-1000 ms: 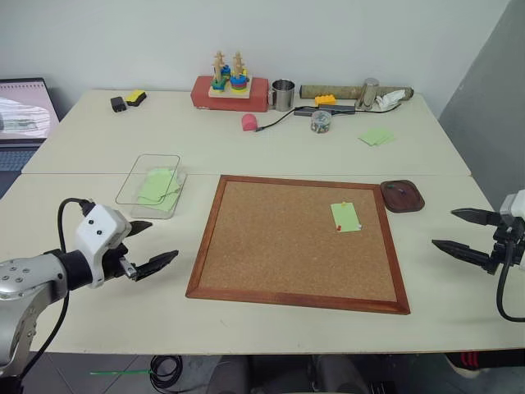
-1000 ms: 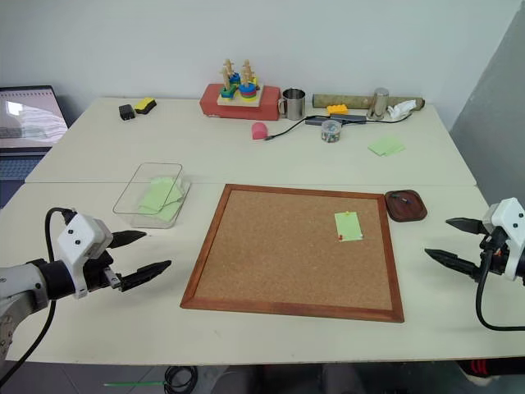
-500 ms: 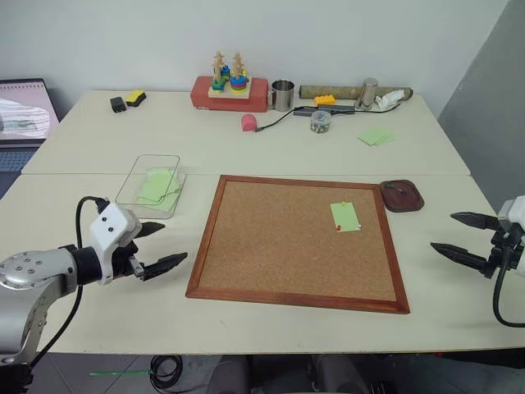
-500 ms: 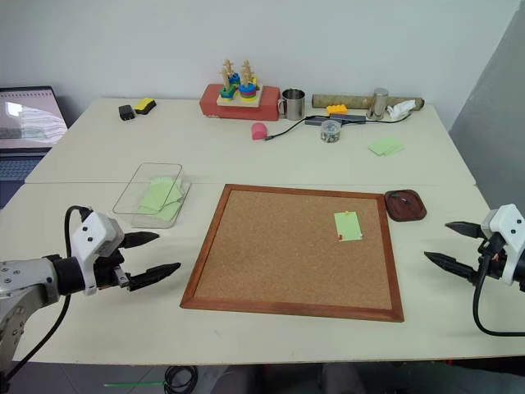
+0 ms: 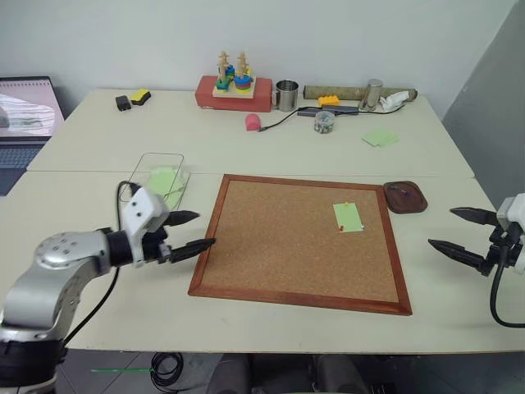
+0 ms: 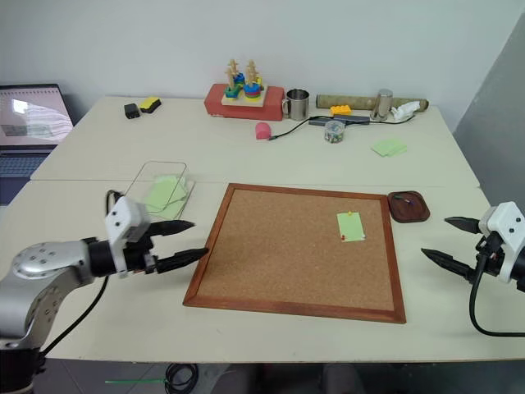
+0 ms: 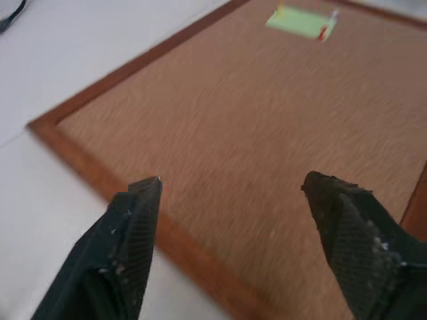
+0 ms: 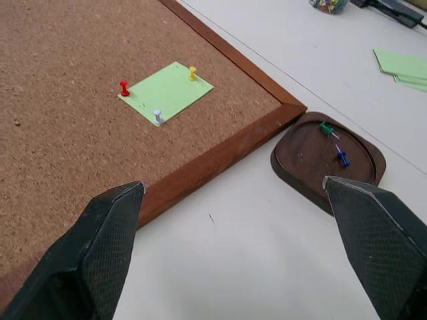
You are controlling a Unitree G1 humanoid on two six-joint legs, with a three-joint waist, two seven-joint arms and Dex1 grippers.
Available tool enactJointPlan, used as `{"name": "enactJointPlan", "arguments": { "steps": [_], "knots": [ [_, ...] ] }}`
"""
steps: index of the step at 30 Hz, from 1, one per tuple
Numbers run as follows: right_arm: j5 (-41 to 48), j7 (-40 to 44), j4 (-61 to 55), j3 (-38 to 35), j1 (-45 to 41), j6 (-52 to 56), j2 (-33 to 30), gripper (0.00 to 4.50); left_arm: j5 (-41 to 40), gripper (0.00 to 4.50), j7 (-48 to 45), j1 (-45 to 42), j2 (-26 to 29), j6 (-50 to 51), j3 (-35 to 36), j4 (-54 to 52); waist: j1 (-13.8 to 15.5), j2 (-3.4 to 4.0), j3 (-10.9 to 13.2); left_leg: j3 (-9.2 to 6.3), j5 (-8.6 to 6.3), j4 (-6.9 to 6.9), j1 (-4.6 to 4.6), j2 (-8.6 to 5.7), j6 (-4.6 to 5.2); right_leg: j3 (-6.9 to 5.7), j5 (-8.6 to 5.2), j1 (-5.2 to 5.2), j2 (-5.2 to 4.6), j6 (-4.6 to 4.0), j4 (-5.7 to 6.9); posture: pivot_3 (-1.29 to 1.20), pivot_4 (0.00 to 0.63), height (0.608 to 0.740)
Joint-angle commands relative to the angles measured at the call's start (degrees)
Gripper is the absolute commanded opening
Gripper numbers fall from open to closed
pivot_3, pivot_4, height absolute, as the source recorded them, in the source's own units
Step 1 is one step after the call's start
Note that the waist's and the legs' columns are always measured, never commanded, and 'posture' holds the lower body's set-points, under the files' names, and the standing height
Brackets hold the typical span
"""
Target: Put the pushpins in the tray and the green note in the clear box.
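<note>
Green note (image 5: 347, 217) sat pinned right of centre on the corkboard (image 5: 271, 246) by red (image 8: 124, 87), yellow and white pushpins, so pins come out first. Left tool (image 5: 190, 232) and right tool (image 5: 459, 234) both gaped, empty. Tray (image 5: 405, 197) right, clear box (image 5: 158, 177) left.

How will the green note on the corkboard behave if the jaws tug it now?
The green note looks paper-thin, so probably floppy and very light. Pushpins at its edges likely hold it, so a tug may tear it. Lying flat on the corkboard, its edge seems hard to catch.
</note>
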Motion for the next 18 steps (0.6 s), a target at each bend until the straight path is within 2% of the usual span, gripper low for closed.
{"name": "enactJointPlan", "arguments": {
  "steps": [1,4,7,13,15,18],
  "knots": [
    [2.00,-1.50,-5.73,-1.08,1.12,1.56,1.77,4.50,-0.15,2.67,-0.58,-6.55,-3.55,-0.67,-5.46,-0.69,0.00,0.00,0.00,-0.02,0.00,0.05,-0.01,-0.01,0.00,-0.03,-0.01,0.00,0.00,0.03,0.02,0.00,0.150,0.740],
    [2.80,-2.99,-9.21,0.26,1.54,3.61,3.68,4.50,1.56,2.12,-0.81,-10.14,-6.81,-1.73,-9.76,1.70,-0.07,0.01,-0.01,-0.02,0.00,0.14,-0.02,-0.01,0.00,0.00,0.00,0.01,0.02,0.04,0.08,0.00,0.150,0.740],
    [3.57,-4.69,-11.82,2.94,0.58,5.23,5.85,4.50,4.36,1.58,0.38,-13.18,-12.40,-4.26,-14.81,5.65,-0.22,0.03,-0.02,-0.01,0.00,0.23,0.00,-0.02,0.00,0.03,0.01,0.02,0.03,0.06,0.13,0.00,0.150,0.740],
    [3.74,-6.58,-13.52,6.74,-2.21,6.74,8.70,4.50,9.73,0.34,0.76,-15.26,-19.15,-10.34,-19.97,14.39,-0.23,0.02,-0.01,-0.03,0.00,0.52,-0.08,-0.03,0.00,0.06,0.07,0.05,0.06,0.18,0.17,0.00,0.150,0.740],
    [3.56,-6.93,-13.53,7.55,-2.87,6.94,9.02,4.50,11.46,0.09,0.95,-15.68,-20.34,-12.53,-20.96,16.94,-0.13,0.02,-0.01,-0.04,0.00,0.52,-0.10,-0.03,0.00,0.04,0.07,0.04,0.06,0.17,0.16,0.00,0.150,0.740],
    [3.51,-7.98,-12.70,9.88,-5.85,8.38,9.84,4.50,14.65,0.09,1.76,-16.13,-22.95,-17.16,-22.27,22.88,-0.07,0.04,-0.02,-0.05,0.00,0.58,-0.13,-0.04,0.00,0.04,0.10,0.05,0.05,0.19,0.15,0.00,0.150,0.740]
  ]
}}
